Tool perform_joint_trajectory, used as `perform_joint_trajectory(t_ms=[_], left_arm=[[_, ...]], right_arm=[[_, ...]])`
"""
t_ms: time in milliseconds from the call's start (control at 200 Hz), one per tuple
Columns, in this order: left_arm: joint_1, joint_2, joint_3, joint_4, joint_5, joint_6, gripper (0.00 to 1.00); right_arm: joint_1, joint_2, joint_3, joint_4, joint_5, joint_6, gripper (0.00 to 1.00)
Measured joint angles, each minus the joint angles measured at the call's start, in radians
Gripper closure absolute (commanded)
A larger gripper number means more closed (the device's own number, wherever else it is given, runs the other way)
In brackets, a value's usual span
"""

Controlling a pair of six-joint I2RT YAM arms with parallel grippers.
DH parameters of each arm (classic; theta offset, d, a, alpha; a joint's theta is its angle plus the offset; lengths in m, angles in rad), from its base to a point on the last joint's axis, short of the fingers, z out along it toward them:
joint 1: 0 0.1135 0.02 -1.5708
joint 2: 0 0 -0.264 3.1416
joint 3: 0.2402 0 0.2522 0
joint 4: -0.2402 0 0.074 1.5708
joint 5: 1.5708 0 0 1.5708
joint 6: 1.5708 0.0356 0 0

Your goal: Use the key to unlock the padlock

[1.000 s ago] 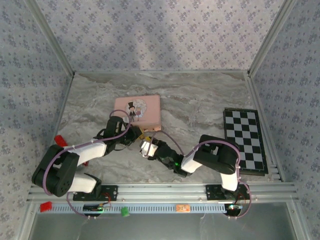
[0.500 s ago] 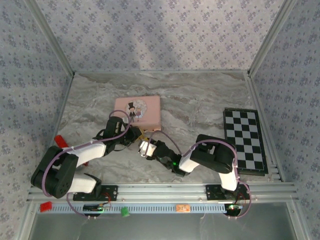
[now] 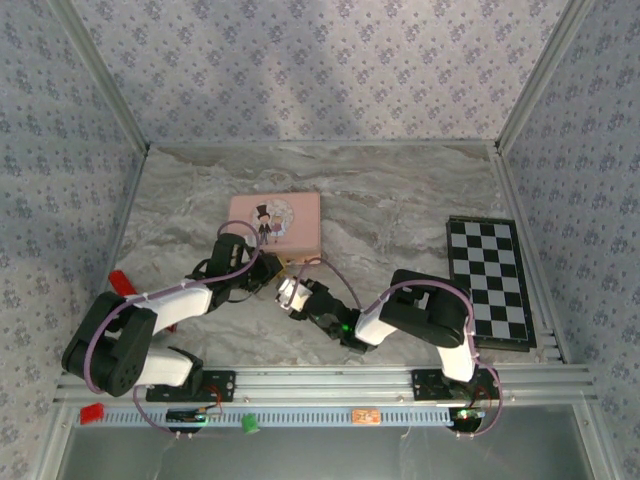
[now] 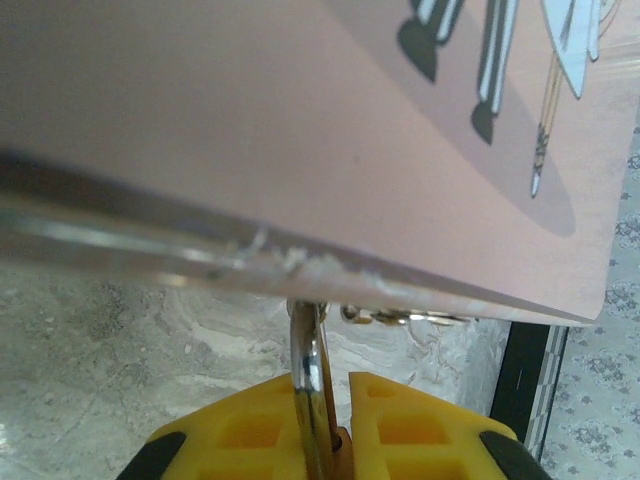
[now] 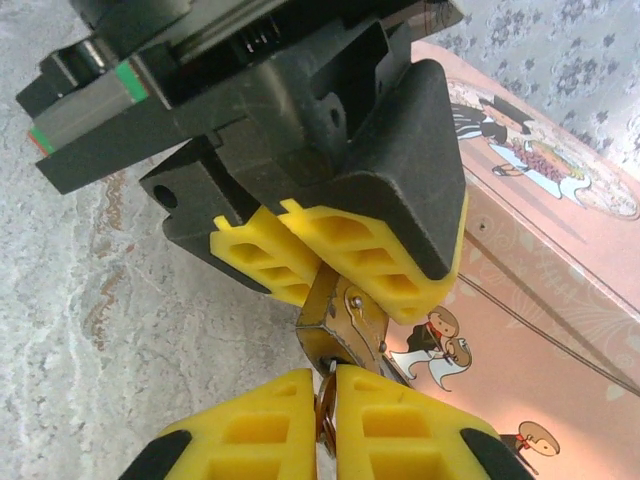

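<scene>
Padlock [image 5: 338, 322] clamped in left jaws, key [image 5: 325, 408] in right jaws

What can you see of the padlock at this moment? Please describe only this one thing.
The padlock is tiny, with a shiny brass-gold body and a thin silver shackle. It sits at the pink tin's front edge. The left gripper is shut on it with yellow pads. The right gripper pinches what looks like the key against its lower end.

Seen from above, the left pincer [image 3: 262, 273] and right pincer [image 3: 291, 291] meet beside a pink tin [image 3: 285, 213] on a marbled worktop [image 3: 400, 195]. A chessboard [image 3: 488, 280] lies well apart, right.
</scene>
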Motion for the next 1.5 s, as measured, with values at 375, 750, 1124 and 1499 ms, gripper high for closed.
perform_joint_trajectory(t_ms=[375, 750, 1124, 1499], left_arm=[[-0.011, 0.018, 0.0, 0.032, -0.001, -0.012, 0.93], [-0.021, 0.042, 0.009, 0.055, -0.007, -0.011, 0.93], [-0.026, 0.09, 0.026, 0.092, -0.012, 0.005, 0.93], [-0.032, 0.109, 0.027, 0.128, -0.015, 0.005, 0.87]], right_arm=[[-0.021, -0.08, 0.008, -0.155, -0.039, 0.218, 0.92], [-0.051, -0.114, 0.01, -0.227, -0.111, 0.43, 0.93], [-0.086, -0.12, -0.004, -0.219, -0.182, 0.649, 0.94], [-0.131, -0.121, -0.045, -0.144, -0.282, 0.838, 0.98]])
